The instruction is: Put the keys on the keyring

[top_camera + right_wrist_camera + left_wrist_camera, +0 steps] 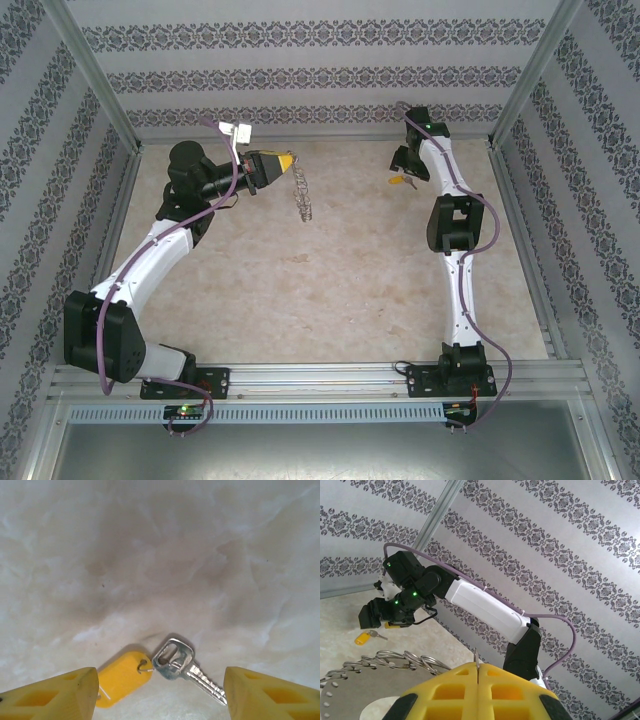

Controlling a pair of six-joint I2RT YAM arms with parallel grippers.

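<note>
- The table (330,270): marbled beige top, its near edge in view between the arm bases.
- The left gripper (285,160): clenched on the keyring (303,197). Only a sliver of wire shows at the seam of its fingers (450,690).
- The right gripper (160,680): jaws wide apart, grasping nothing, either side of the key (174,659).
- The keyring: dangles edge-on from the left gripper. Whether its lower end meets the table cannot be told.
- The key: lies flat at the far right of the table, yellow tag (122,677) attached. Its blade tip is cut off beside the right finger.
</note>
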